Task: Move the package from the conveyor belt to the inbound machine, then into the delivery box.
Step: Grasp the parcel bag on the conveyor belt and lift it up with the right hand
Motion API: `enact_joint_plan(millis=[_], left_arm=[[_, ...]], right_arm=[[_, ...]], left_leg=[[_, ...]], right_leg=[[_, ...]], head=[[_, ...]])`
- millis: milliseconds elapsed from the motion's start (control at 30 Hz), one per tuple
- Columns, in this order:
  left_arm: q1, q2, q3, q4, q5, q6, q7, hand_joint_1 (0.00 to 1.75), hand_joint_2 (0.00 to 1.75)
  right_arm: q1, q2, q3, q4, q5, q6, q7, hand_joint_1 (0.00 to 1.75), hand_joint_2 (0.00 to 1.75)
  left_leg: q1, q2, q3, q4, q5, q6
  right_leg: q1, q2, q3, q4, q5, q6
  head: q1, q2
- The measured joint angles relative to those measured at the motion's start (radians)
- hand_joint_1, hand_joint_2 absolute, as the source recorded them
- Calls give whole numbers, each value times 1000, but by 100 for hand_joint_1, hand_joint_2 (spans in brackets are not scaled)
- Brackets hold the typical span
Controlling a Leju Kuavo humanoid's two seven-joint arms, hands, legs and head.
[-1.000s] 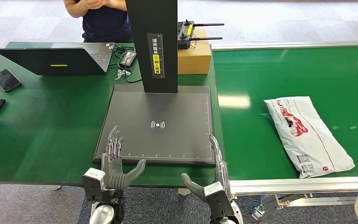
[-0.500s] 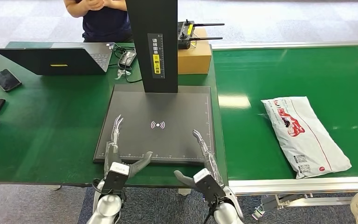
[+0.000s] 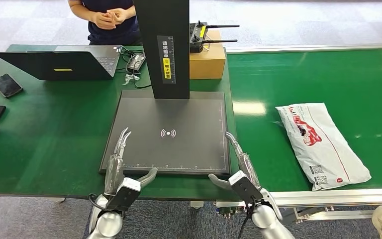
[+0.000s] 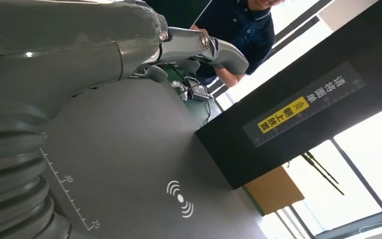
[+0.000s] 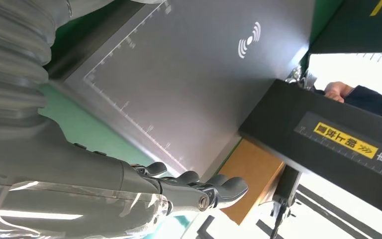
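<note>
Scan plate (image 3: 179, 149): flat, bare surface, open from the near edge. Black post (image 3: 163, 47): rises from the plate's far edge, blocks passage behind.
Cardboard box (image 3: 207, 60): just right of the post, controller with antennas (image 3: 199, 35) on top.
Conveyor belt (image 3: 308, 74): open green surface around the package (image 3: 323, 144); raised metal rail (image 3: 328, 196) along its near side.
Table (image 3: 45, 124), left: laptop (image 3: 59, 62) and phone (image 3: 7, 85) at the far side, open between.
Person (image 3: 110, 20): behind the table.
</note>
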Motion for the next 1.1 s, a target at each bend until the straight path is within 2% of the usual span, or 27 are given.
enact_joint_plan(millis=[367,633,1100], left_arm=[[-12,2,2,0,-24,-23,12,0,175],[-29,-6,-1,0,-26,-39,13,0,175],[-36,-17,-8,0,-23,-70,13,0,175]], right_arm=[[-7,-46,-41,-136,1,-4,37,0,175],[1,-49,-58,-207,18,-3,50,0,175],[7,-48,-84,-230,55,8,74,0,175]], left_leg=[[0,0,0,0,0,0],[0,0,0,0,0,0],[0,0,0,0,0,0]], right_leg=[[0,0,0,0,0,0],[0,0,0,0,0,0],[0,0,0,0,0,0]], head=[[0,0],[0,0],[0,0]])
